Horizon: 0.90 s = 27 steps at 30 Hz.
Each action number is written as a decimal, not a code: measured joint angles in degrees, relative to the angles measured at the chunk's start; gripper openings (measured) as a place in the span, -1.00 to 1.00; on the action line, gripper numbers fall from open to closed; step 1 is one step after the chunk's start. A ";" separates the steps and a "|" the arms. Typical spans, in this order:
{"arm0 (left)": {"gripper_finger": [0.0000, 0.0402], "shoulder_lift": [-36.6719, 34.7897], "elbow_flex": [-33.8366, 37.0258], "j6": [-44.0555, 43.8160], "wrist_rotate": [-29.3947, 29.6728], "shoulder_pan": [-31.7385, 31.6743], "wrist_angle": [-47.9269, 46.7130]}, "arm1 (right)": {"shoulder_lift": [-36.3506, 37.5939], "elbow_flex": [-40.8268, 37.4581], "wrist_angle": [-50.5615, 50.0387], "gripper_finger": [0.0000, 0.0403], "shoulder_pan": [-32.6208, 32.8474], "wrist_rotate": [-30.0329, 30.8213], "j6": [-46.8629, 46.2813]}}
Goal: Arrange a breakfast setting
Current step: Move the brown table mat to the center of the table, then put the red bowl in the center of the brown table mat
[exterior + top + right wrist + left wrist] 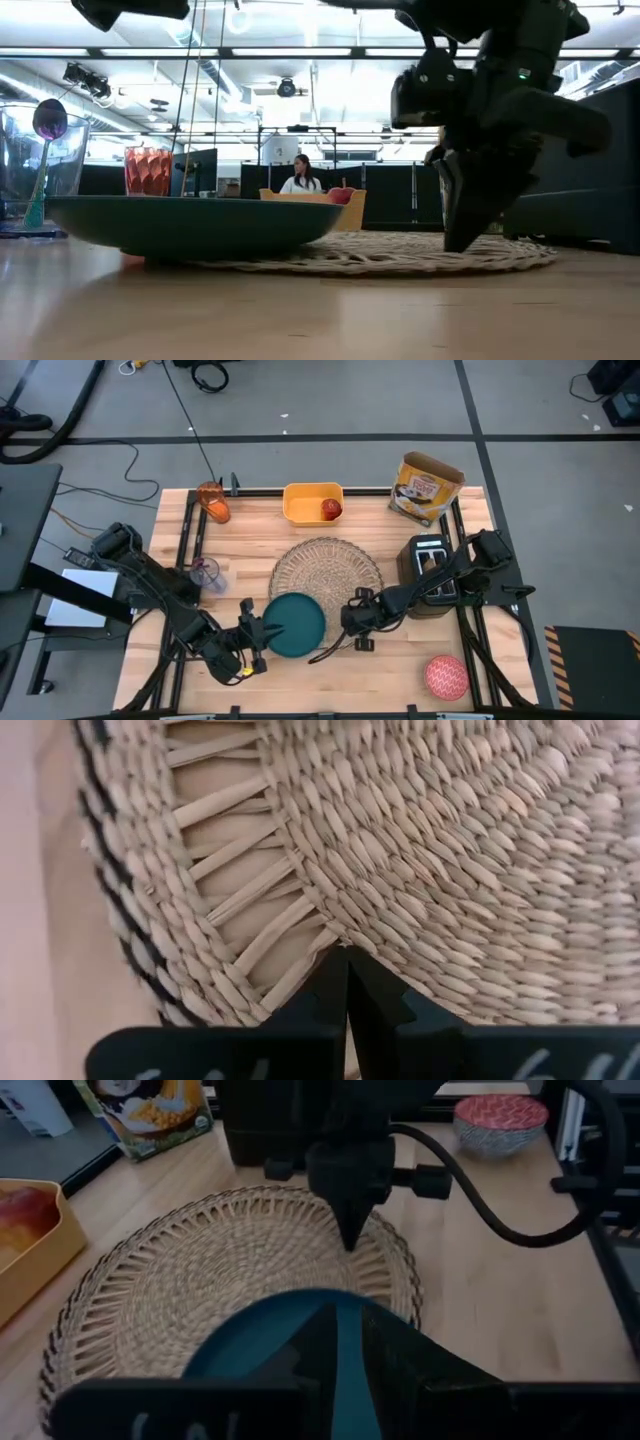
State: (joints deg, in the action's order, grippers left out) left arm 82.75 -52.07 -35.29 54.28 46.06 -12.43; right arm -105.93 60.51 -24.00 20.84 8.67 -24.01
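Observation:
The round straw placemat lies mid-table. The teal plate sits level at the mat's near-left edge, its far part over the weave. My left gripper is part open above the plate. My right gripper is shut, with its tips down on the mat's near-right part. The red apple lies in the yellow tub. The orange cup stands far left. The pink bowl is near right. The blue utensil stands in a clear glass. My left gripper hovers over the teal plate with nothing between its two fingers, coming level from the table's near-left side. The plate stays level and low, resting partly on the mat. My right gripper presses its shut fingertips down on the placemat's weave just inside its near-right edge. The fingers point down, slanting from the right. The mat lies flat on the table.
The black toaster stands right of the mat with a pale slice in its slot. A cereal box stands at the far right. A person sits in the room beyond the table. There is bare wood near the table's front edge.

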 joint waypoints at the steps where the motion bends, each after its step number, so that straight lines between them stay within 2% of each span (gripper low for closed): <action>1: -0.73 -0.25 0.00 0.00 -0.01 0.19 0.00 | 0.02 0.04 0.93 -0.95 -0.02 -0.14 0.09; 9: -0.73 -1.06 -0.02 0.48 -0.08 1.26 0.36 | 1.49 0.19 4.45 -0.95 -0.02 -2.05 1.19; 13: -0.73 -1.06 -0.02 2.11 -0.08 1.42 1.53 | 4.69 2.11 0.67 -0.95 1.33 -1.67 1.11; 16: -0.73 -1.04 -0.02 5.08 -0.11 1.38 4.43 | 5.55 6.39 -6.26 -0.95 4.64 1.96 -0.91; 21: -0.73 -1.04 -0.04 8.99 -1.63 1.38 9.55 | 4.83 17.39 -23.20 -0.95 11.59 6.90 -11.45; 27: -0.73 -1.04 -0.07 11.53 -4.08 1.72 10.62 | 4.91 23.01 -34.88 -0.95 20.39 2.73 -36.13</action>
State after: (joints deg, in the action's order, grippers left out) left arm 81.71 -52.14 -23.76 50.20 47.78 -1.80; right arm -101.02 83.52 -58.88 41.23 11.40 -60.13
